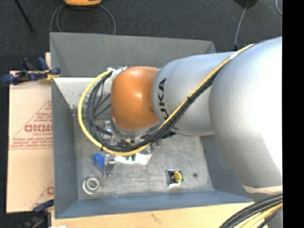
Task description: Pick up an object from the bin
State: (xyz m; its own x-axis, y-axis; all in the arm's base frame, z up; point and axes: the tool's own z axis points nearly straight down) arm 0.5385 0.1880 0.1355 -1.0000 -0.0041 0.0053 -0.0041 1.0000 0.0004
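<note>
My gripper (110, 165) reaches down at the bin's front left, mostly hidden under the arm's orange cover. A small blue object (99, 160) lies right beside it on its left, touching or nearly so. A white flat piece with green marks (134, 158) lies just to its right, partly under the arm. A silver ring-shaped roll (91, 185) rests on the floor a little in front of the gripper, near the front left corner.
A small black and yellow object (175, 177) lies near the bin's front wall, right of the gripper. A tiny dark speck (195, 176) sits beside it. The arm and its cables cover the bin's middle and right.
</note>
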